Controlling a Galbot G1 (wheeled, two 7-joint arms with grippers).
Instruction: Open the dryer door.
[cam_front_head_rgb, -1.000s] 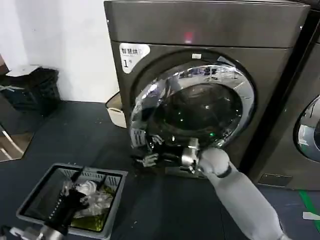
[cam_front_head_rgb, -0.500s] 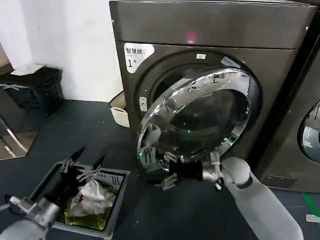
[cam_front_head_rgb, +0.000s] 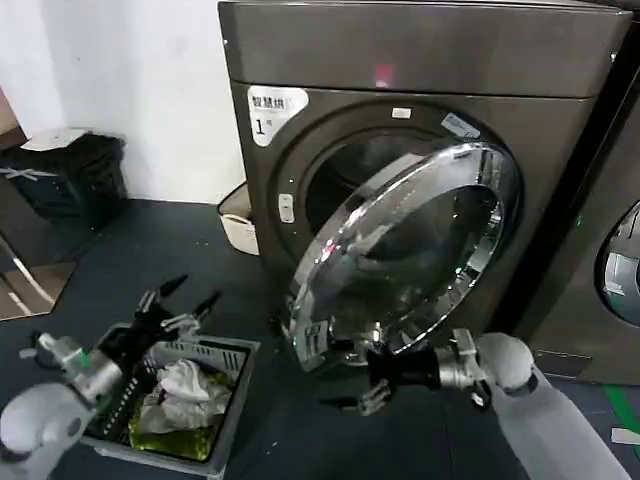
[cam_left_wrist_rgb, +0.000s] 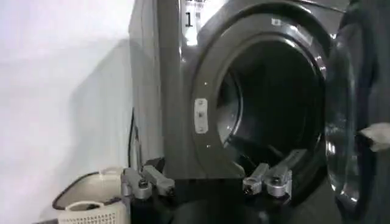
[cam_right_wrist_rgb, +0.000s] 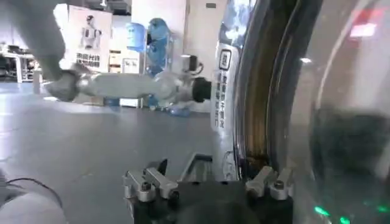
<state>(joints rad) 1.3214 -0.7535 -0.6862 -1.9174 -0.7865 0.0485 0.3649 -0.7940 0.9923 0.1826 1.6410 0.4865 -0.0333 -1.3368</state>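
Note:
The dryer (cam_front_head_rgb: 400, 50), dark grey-brown with a white "1" label and a pink light, fills the middle of the head view. Its dryer door (cam_front_head_rgb: 420, 250), chrome-rimmed with dark glass, stands swung partly out, and the dark drum opening (cam_left_wrist_rgb: 274, 103) shows behind it. My right gripper (cam_front_head_rgb: 372, 385) is open just under the door's lower rim. In the right wrist view the right gripper (cam_right_wrist_rgb: 207, 182) has one finger close beside the door's rim (cam_right_wrist_rgb: 244, 91). My left gripper (cam_front_head_rgb: 180, 305) hovers open above the laundry basket, and in its own view the left gripper (cam_left_wrist_rgb: 204, 182) faces the drum.
A grey laundry basket (cam_front_head_rgb: 225, 420) with clothes sits on the dark floor at the lower left. A white container (cam_front_head_rgb: 238, 225) stands beside the dryer's left side. A black bin (cam_front_head_rgb: 70, 180) is against the left wall. A neighbouring dark machine (cam_front_head_rgb: 615, 280) borders the right.
The door has swung farther out from the dryer. My right gripper has drawn back and down with its lower rim. The left gripper has risen above the basket.

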